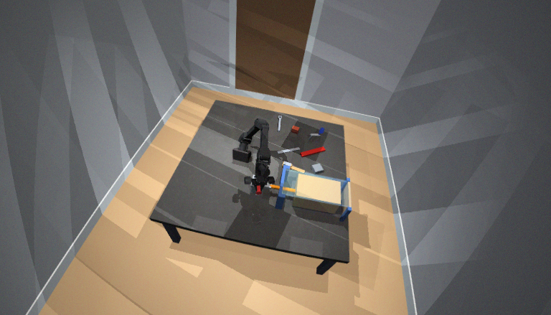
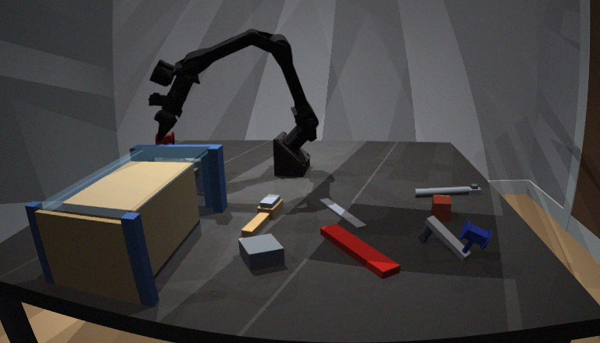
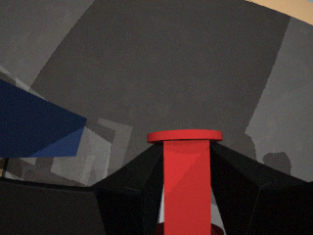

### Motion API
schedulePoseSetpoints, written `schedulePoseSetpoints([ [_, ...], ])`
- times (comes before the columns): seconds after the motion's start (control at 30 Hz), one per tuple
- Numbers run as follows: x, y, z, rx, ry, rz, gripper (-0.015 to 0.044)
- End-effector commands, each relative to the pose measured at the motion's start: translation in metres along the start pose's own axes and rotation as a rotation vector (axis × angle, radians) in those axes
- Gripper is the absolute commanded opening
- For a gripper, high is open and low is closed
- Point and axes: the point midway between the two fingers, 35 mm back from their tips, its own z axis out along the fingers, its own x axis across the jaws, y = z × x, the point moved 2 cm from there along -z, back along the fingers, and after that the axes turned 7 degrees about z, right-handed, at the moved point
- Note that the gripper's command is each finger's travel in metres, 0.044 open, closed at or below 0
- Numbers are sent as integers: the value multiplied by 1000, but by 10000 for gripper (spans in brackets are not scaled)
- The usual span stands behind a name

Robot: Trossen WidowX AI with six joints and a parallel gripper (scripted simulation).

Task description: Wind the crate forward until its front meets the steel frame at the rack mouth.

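Note:
The tan crate [image 1: 318,187] [image 2: 174,228] sits flat inside the clear-panelled cubby. Its front stands a gap back from the blue frame [image 1: 285,172] [image 2: 215,180] [image 3: 34,124] at the rack mouth. An orange strap [image 1: 287,189] runs from the crate out through the mouth toward the winch. My gripper [image 1: 258,186] [image 2: 161,137] [image 3: 185,150] is shut on the red knob [image 1: 258,190] [image 2: 168,137] [image 3: 187,191] of the winch handle, outside the mouth. The winch is mostly hidden under the gripper, so the key's seating does not show.
A wooden-handled tool [image 1: 298,169] [image 2: 255,223] and a grey block [image 1: 317,168] [image 2: 261,251] lie beside the cubby. Farther off are a red bar [image 1: 313,151] [image 2: 358,251], a grey strip [image 1: 288,150] [image 2: 342,212], an orange-red cube [image 1: 295,129] [image 2: 441,207] and a blue-knobbed crank [image 2: 447,237].

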Motion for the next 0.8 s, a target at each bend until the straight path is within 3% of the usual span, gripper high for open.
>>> schedulePoseSetpoints([
  [0.0, 31, -16, 9, 50, 44, -39, 0],
  [0.77, 33, -17, 9, 50, 44, -40, 0],
])
